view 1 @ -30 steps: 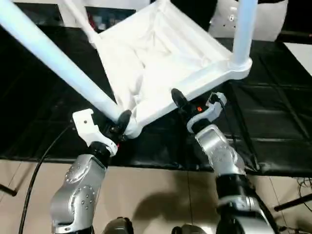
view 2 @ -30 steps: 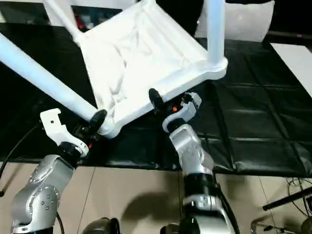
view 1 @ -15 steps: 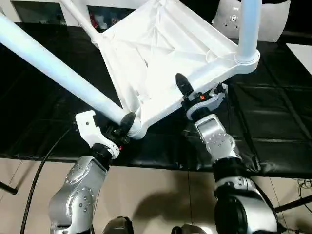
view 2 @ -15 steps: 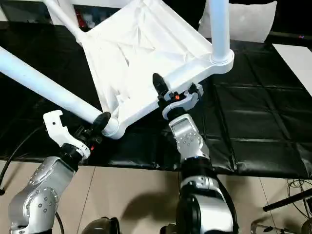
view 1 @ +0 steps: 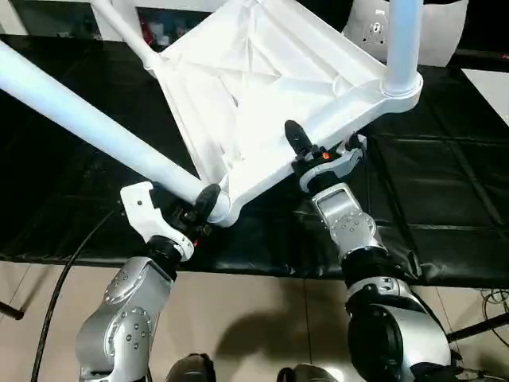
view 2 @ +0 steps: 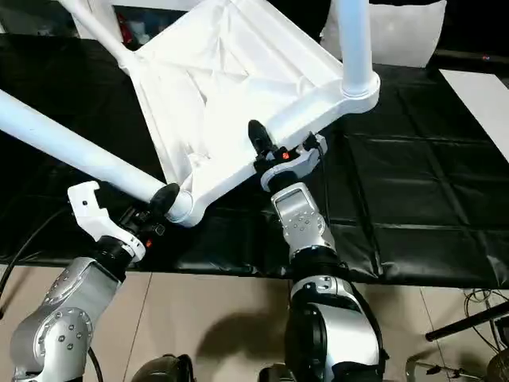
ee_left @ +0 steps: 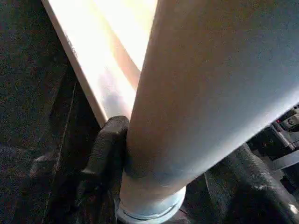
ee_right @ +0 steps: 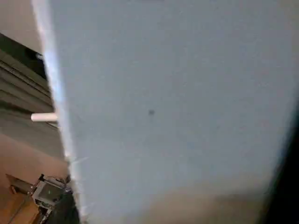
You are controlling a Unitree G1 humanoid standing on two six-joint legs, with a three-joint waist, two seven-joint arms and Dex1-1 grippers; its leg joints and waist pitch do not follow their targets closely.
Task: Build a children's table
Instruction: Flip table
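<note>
Black counter [view 1: 445,207] bore the upturned children's table [view 1: 262,87] — left gripper [view 1: 200,205] clamped a leg [view 1: 95,123], right gripper [view 1: 306,151] gripped its rim.

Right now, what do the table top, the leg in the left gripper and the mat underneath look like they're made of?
Table top: likely molded white plastic, ribbed underside. Leg: apparently the same plastic, a smooth, slightly glossy tube. Mat: black, faintly shiny, creased sheet, perhaps vinyl.

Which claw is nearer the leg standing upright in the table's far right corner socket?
Right. The right claw sits on the tabletop's near rim, partway toward that upright leg. The left claw grips the slanted leg at the opposite corner.
</note>
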